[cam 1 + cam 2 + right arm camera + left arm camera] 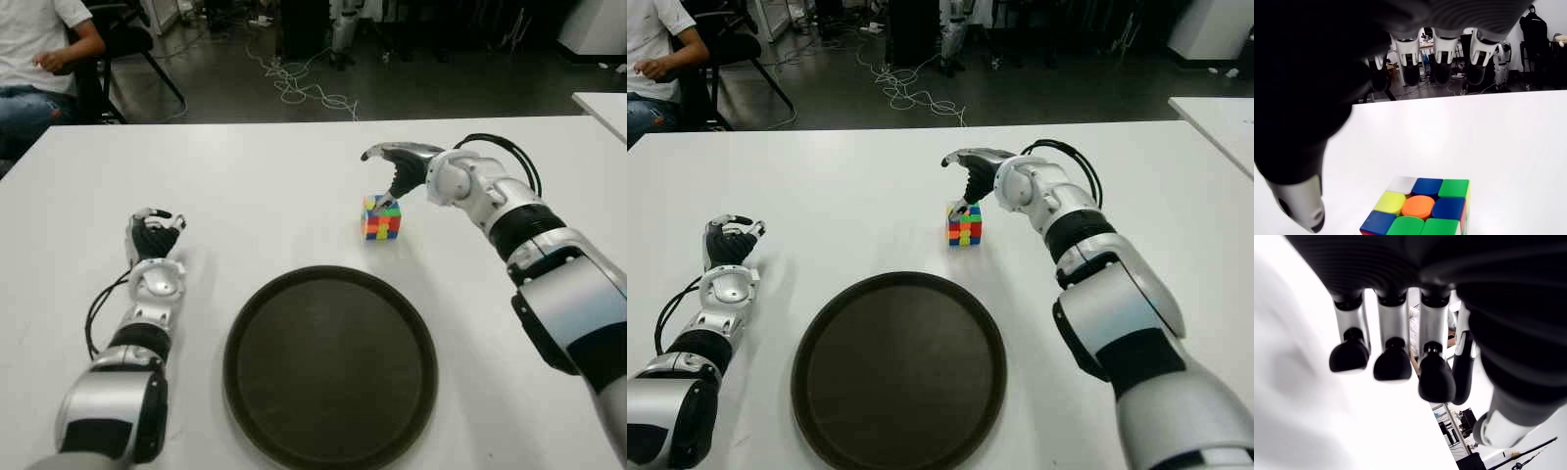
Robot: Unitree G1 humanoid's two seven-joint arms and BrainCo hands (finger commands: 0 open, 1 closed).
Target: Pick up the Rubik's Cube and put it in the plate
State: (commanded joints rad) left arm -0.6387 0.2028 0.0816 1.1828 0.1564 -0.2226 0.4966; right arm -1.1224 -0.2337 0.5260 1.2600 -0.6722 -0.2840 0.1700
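Note:
The Rubik's Cube (380, 218) stands on the white table (274, 196), just beyond the far right rim of the round dark plate (330, 362). My right hand (382, 176) hovers over and slightly to the right of the cube, open, with its thumb (1305, 210) pointing down near the cube's top edge and its fingers (1442, 68) stretched out above. The right wrist view shows the cube (1420, 208) below the palm with nothing between the fingers. My left hand (154, 240) shows at the table's left side, left of the plate, its fingers (1393, 362) loosely bent and holding nothing.
A person sits on a chair (39, 59) beyond the table's far left corner. Cables (304, 88) lie on the floor behind the table. A second white table's corner (602, 103) shows at the far right.

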